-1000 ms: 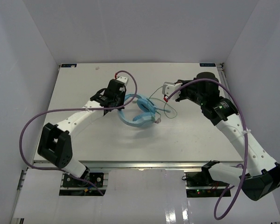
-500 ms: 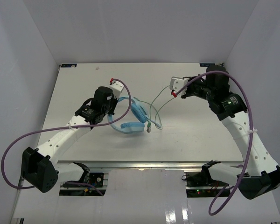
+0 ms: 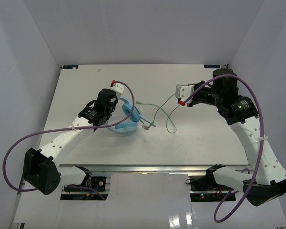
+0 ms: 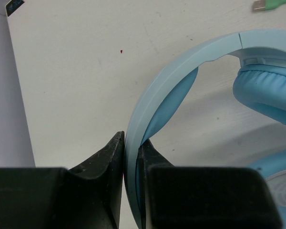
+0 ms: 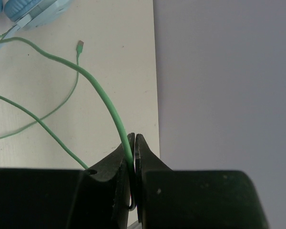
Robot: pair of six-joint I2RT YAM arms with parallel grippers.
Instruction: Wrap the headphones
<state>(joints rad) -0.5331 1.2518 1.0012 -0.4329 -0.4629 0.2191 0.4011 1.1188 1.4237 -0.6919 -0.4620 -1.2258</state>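
- Headphones are held left of centre above the surface, tipped on edge as far as the overhead view lets me judge.
- My left fingers are clamped on the headband, one on each face of the thin band. One earcup shows just beyond.
- Reason for that hold, as I read it: it holds the headset so it cannot swing or turn when the cable is pulled.
- My right fingers are pinched together on the pale green cable. It leaves the tips and arcs back toward the headset.
- The right fingers are well apart from the headphones, out to the right. I take that spacing as a way to draw the cable out and make the slack easier to manage.
- Between the two holds the cable is not taut. It hangs in loose curves above the surface, and the plug lies free among them.
- I see no turn of cable around the headband, so I judge the wrap barely started.
- The next move calls for carrying the held cable around the band while the left grip holds firm.
- Risks: the thin cable could slip through the pinch, and the slack loops could tangle.
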